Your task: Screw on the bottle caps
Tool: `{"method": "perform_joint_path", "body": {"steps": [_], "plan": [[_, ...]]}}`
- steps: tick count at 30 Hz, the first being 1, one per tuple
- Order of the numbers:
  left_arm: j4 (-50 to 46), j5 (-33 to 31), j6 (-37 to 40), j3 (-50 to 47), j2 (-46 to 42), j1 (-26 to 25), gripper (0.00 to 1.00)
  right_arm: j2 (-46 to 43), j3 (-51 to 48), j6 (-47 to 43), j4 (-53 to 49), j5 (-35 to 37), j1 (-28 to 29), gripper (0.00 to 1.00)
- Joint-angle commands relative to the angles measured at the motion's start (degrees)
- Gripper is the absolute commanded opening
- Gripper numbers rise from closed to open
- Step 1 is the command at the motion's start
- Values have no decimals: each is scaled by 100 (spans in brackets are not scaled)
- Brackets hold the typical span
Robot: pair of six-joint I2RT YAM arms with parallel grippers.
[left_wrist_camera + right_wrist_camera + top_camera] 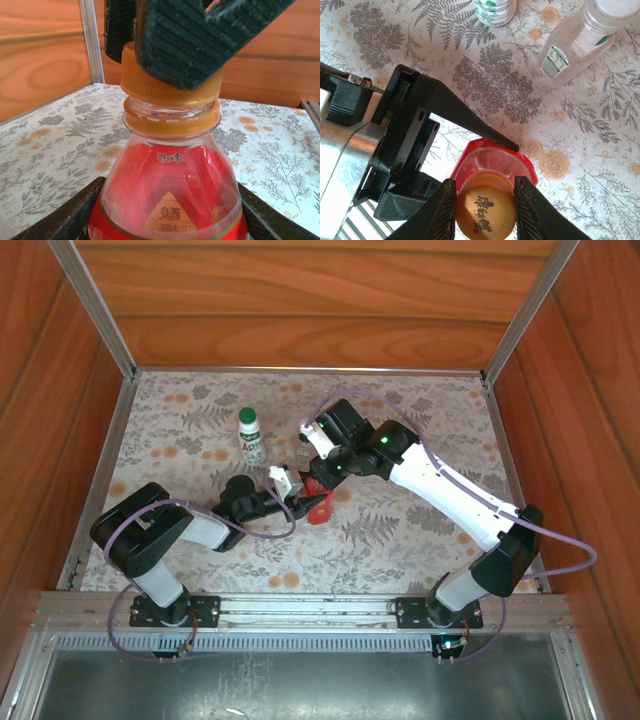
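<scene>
Left side: the left gripper (297, 505) reaches in low over the floral mat (400, 530) and is closing on the red bottle (170, 200). In the left wrist view its dark fingers (60, 215) stand at either flank of the body, below the shoulder. Judgement: this hold will be there to keep the bottle upright and stop it turning with the cap. Behind that gripper, near but apart from it, the white bottle (252, 445) stands upright with the green cap (247, 416) on top; how tightly it is seated cannot be told. Centre: the orange cap (160, 87) sits on the neck of the red bottle, above the orange collar ring, with a band of clear neck showing between the two. Judgement: the cap is on the thread but not run fully down, so the step in hand is tightening. Right side: the right gripper (485, 200) comes down from above, narrowed onto the orange cap. Its two ribbed pads press opposite sides of the rim, and the printed top of the cap shows between them. That approach lines the wrist up with the bottle's axis, which suits twisting. Further right in the right wrist view, the clear bottle (570, 47) appears to carry a white cap (615, 6).
</scene>
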Motion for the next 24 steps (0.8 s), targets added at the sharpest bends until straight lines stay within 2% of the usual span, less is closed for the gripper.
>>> {"method": "perform_joint_path", "body": {"steps": [1, 9, 17, 19, 24], "plan": [[-241, 191, 37, -63, 86, 50, 58, 223, -45, 263, -445, -84, -47, 26], [-242, 267, 23, -12, 121, 47, 58, 553, 390, 991, -1160, 168, -32, 21], [-248, 311, 16, 7, 159, 48, 58, 598, 421, 1231, -1100, 236, 5, 22], [-244, 286, 34, -21, 141, 44, 58, 593, 524, 1175, -1107, 252, 5, 25], [-245, 284, 11, -36, 139, 51, 58, 397, 608, 1015, -752, 157, 7, 43]]}}
